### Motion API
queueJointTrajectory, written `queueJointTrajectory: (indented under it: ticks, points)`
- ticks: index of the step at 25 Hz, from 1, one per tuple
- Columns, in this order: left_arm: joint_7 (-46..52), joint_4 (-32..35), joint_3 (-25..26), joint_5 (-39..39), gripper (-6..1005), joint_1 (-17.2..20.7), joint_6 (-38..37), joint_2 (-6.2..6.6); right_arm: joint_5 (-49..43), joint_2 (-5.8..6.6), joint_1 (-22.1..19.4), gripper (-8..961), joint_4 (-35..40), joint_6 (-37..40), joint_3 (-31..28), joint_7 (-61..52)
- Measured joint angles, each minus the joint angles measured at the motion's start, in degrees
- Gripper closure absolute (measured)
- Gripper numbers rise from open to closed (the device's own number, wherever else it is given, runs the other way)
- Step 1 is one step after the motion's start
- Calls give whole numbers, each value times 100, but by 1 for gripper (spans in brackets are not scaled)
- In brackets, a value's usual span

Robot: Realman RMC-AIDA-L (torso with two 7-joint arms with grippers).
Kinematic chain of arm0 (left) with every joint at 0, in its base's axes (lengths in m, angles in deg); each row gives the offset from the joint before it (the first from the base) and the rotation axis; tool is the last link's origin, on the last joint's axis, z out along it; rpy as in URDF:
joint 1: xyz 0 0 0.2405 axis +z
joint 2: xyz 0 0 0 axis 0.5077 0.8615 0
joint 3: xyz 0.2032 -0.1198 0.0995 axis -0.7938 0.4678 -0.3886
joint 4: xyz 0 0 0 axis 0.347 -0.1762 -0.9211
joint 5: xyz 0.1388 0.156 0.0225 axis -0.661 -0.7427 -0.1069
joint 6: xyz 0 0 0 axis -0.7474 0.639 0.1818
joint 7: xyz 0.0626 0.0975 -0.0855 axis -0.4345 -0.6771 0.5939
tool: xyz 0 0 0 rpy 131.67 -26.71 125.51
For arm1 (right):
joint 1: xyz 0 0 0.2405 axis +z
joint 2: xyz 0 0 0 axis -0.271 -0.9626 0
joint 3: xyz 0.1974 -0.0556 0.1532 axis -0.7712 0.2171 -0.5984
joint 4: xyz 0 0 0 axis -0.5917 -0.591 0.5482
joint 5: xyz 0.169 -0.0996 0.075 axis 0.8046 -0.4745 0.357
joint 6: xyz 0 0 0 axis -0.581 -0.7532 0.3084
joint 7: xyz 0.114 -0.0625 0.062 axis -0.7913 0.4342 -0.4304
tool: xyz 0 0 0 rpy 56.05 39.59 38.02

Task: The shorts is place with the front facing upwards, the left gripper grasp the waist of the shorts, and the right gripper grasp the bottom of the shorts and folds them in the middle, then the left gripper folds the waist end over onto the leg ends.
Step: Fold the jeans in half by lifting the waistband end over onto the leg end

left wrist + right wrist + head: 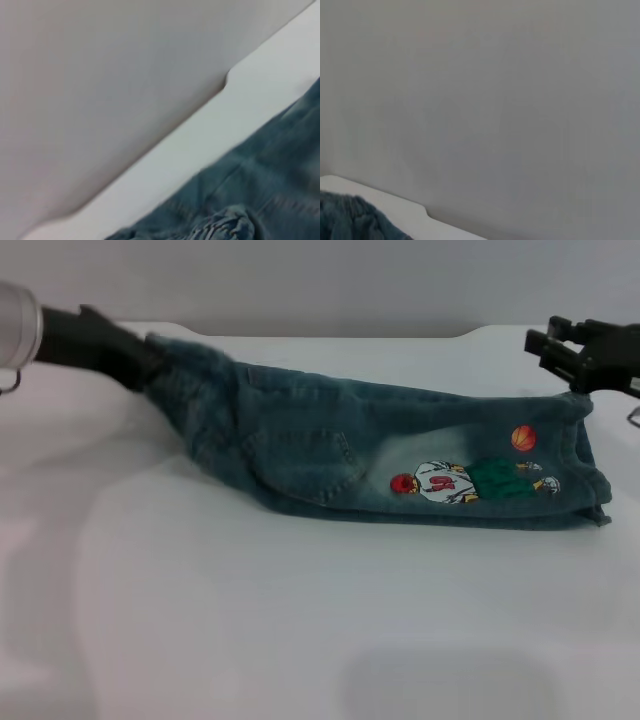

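Bare worktop (300, 640) nearest. Shorts (380, 455) mid-worktop, already folded lengthwise, print up. Left end effector (145, 365) clamped on waist (185, 360) near far left corner. Right end effector (560, 345) above hems (590, 470), fingers apart. Left: waist-over-hems fold.

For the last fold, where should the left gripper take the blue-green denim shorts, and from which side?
Probably at the gathered darker waist band, coming in from the robot's left, where the black left gripper now sits. The blue-green denim shorts lie halved lengthwise, stretched left to right, so that end can swing straight over to the stitched leg ends.
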State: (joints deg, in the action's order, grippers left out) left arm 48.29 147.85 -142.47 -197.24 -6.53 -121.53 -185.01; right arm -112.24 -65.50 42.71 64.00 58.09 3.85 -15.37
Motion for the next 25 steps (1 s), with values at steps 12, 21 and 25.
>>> queueJointTrajectory:
  ticks: [12, 21, 25]
  points:
    - [261, 995, -704, 440, 965, -76, -415, 3, 17, -14, 439, 601, -824, -194, 0, 291]
    - [497, 1616, -1061, 443, 965, -204, -476, 1, 6, -16, 826, 600, -1496, -216, 5, 506]
    - [558, 1766, -1067, 390, 965, -327, -483, 11, -12, -15, 852, 600, -1648, -152, 190, 456]
